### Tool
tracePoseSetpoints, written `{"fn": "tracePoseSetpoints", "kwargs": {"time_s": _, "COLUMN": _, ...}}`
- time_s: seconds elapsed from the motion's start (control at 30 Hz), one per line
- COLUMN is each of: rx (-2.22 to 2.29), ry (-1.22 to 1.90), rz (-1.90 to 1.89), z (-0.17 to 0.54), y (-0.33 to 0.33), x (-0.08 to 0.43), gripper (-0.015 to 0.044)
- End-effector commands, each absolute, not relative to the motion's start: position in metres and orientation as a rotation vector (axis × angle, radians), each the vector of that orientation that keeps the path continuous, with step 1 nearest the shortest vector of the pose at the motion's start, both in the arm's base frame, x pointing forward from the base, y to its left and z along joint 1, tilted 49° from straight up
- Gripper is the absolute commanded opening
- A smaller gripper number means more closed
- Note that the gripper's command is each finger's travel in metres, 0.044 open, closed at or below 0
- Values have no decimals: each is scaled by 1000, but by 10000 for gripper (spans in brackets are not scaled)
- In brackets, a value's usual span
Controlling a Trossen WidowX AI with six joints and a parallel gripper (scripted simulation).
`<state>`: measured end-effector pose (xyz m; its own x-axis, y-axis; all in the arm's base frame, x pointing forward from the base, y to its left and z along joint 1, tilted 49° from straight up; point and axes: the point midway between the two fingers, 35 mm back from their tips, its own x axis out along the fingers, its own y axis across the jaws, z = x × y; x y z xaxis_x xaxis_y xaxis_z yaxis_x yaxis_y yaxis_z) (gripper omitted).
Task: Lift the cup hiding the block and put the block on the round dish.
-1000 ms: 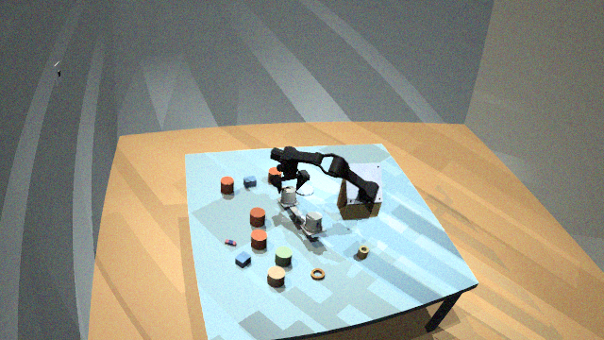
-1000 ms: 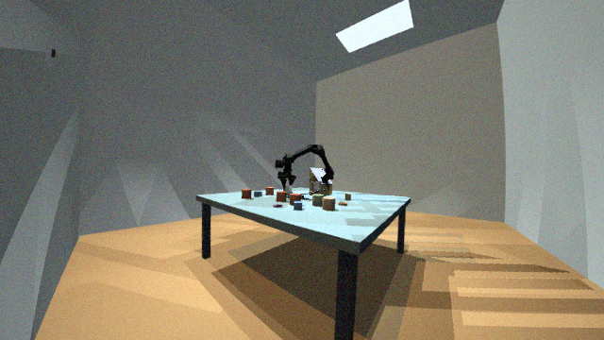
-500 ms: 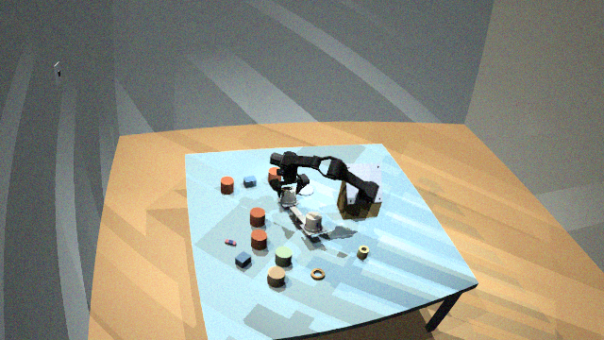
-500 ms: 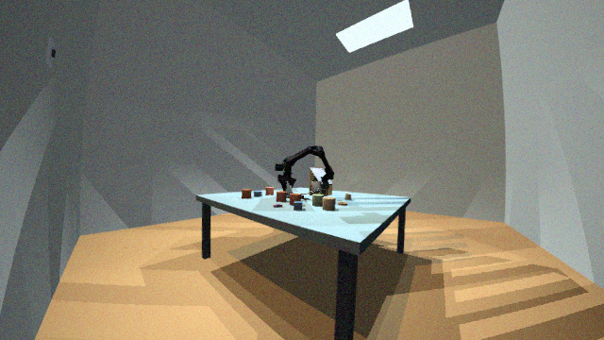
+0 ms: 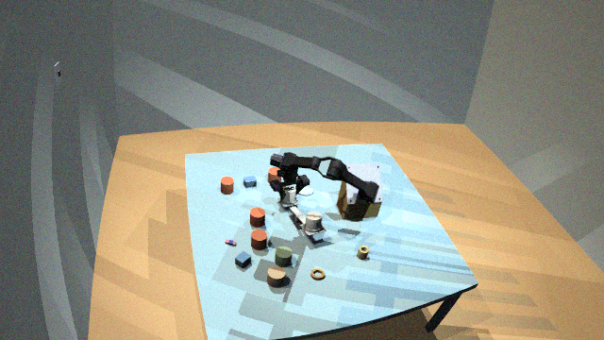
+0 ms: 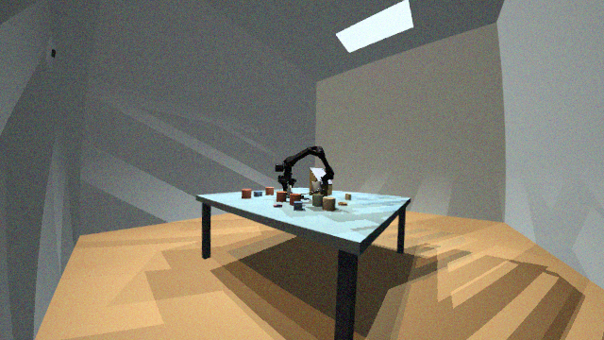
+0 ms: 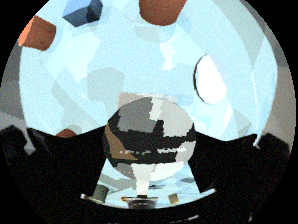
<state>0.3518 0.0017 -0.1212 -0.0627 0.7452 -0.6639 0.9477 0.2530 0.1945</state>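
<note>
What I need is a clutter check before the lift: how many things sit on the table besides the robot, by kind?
Red-orange cylinders: 4
Green cylinder: 1
Tan cylinder: 1
Blue blocks: 2
Rings: 2
Cups: 2
White dish: 1
Balance: 1
Small pink-and-blue piece: 1
Brown box with white top: 1
Total: 16
</note>
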Motion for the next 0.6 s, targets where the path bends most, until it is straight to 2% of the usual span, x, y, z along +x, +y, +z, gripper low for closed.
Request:
{"fn": "tracePoseSetpoints", "kwargs": {"time_s": 0.0, "rx": 1548, "ry": 1859, "rz": -387, "z": -122, "y": 3, "x": 351, "gripper": 340}}
{"fn": "tracePoseSetpoints", "kwargs": {"time_s": 0.17, "rx": 1548, "ry": 1859, "rz": -387, "z": -122, "y": 3, "x": 351, "gripper": 307}}
{"fn": "tracePoseSetpoints", "kwargs": {"time_s": 0.57, "rx": 1547, "ry": 1857, "rz": -389, "z": -116, "y": -5, "x": 353, "gripper": 0}}
